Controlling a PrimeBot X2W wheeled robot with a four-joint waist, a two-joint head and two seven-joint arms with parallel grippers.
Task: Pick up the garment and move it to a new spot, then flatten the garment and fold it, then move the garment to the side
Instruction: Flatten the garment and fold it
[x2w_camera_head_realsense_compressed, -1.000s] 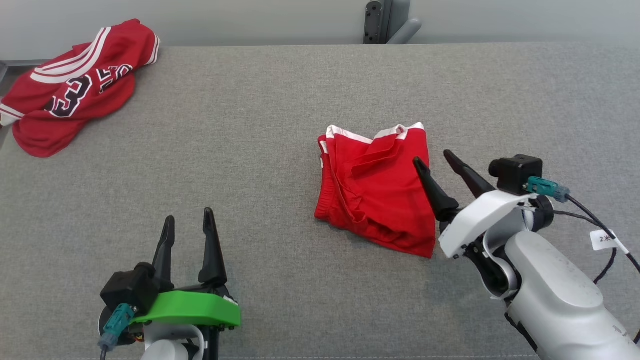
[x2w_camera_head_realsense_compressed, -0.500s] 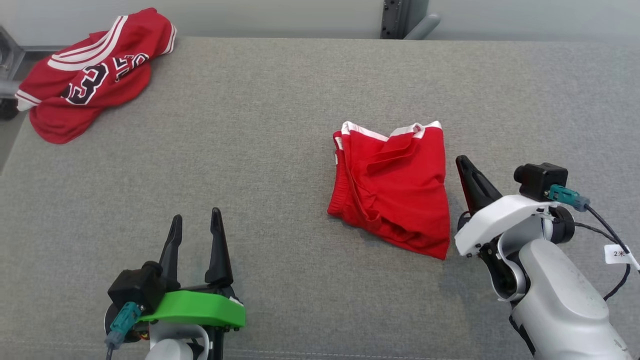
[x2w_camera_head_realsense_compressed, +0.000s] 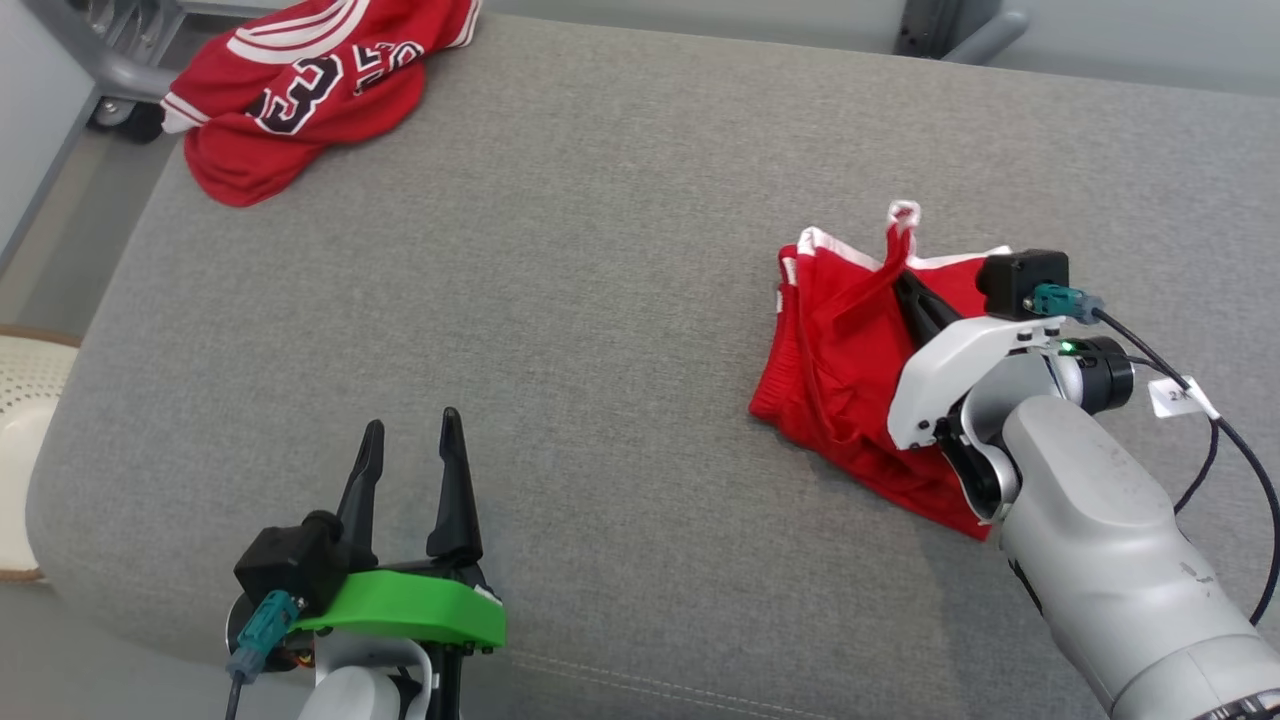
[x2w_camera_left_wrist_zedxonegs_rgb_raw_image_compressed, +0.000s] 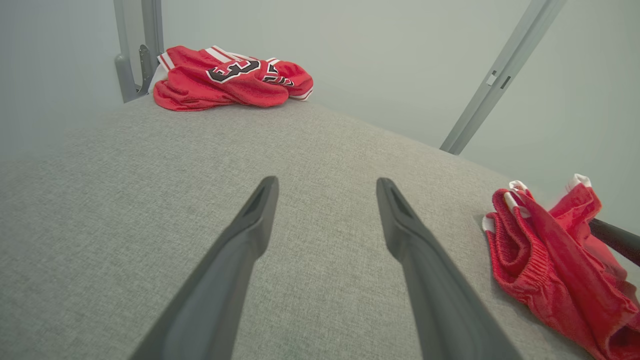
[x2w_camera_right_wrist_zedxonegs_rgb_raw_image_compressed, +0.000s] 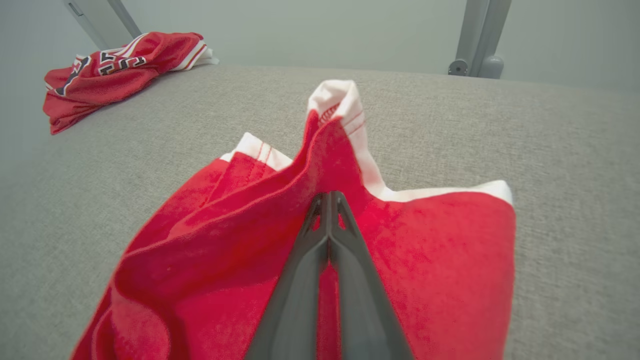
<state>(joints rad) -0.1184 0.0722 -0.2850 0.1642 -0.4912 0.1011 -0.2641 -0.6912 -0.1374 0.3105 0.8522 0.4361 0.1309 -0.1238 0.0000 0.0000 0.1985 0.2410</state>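
Observation:
The garment (x2w_camera_head_realsense_compressed: 835, 350) is a pair of red shorts with white hems, lying crumpled on the grey padded surface (x2w_camera_head_realsense_compressed: 600, 300) at the right. My right gripper (x2w_camera_head_realsense_compressed: 905, 285) is shut on a fold near its far hem, and a white-edged peak of cloth stands up beyond the fingertips. In the right wrist view the closed gripper (x2w_camera_right_wrist_zedxonegs_rgb_raw_image_compressed: 328, 196) pinches the garment (x2w_camera_right_wrist_zedxonegs_rgb_raw_image_compressed: 425, 250). My left gripper (x2w_camera_head_realsense_compressed: 411, 422) stands open and empty at the near left, well apart from the garment. The left wrist view has the open gripper (x2w_camera_left_wrist_zedxonegs_rgb_raw_image_compressed: 326, 181) over bare grey fabric and the garment (x2w_camera_left_wrist_zedxonegs_rgb_raw_image_compressed: 545, 250) at the right.
A red basketball jersey (x2w_camera_head_realsense_compressed: 310, 80) with black numbers lies bunched at the far left corner, also seen as the jersey (x2w_camera_left_wrist_zedxonegs_rgb_raw_image_compressed: 230, 77) and the jersey (x2w_camera_right_wrist_zedxonegs_rgb_raw_image_compressed: 110, 65). A grey metal post (x2w_camera_head_realsense_compressed: 950, 30) stands behind the far edge. A pale woven object (x2w_camera_head_realsense_compressed: 20, 400) sits off the left edge.
My right gripper has shut, moved onto the garment and pulled a fold of it upward. The head camera has swung, shifting the whole picture. My left gripper has stayed open.

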